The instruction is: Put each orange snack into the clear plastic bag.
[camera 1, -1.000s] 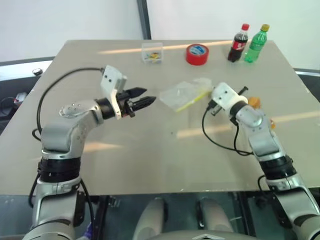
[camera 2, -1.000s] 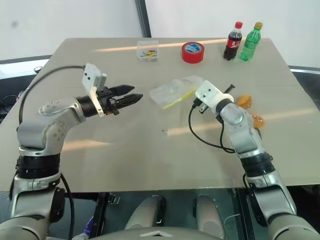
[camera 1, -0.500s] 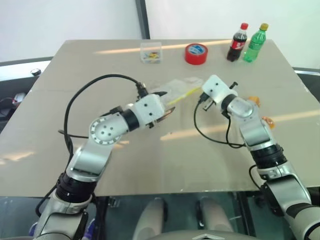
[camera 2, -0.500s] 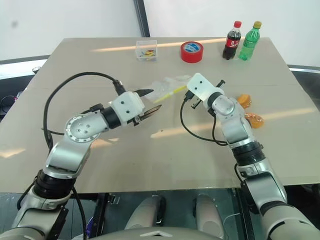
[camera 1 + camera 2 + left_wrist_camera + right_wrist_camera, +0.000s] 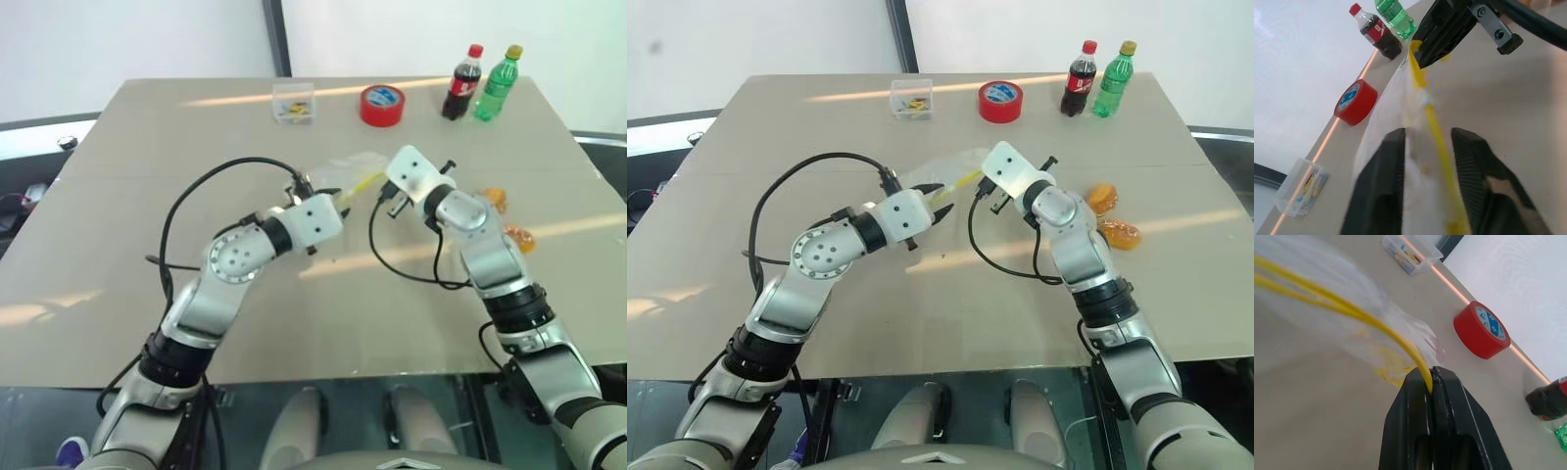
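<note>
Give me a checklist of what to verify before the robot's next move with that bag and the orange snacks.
1. Right gripper holds the clear plastic bag by its yellow strip: ok, jaws shut on it.
2. Left gripper is astride the bag's strip edge: ok.
3. Left jaws clamp that edge: not ok, gaps show beside the strip.
4. Bag mouth is pulled open: not ok.
5. Orange snacks are in the bag: not ok, both lie on the table beside the right arm.
6. A gripper is free to fetch a snack: not ok.
</note>
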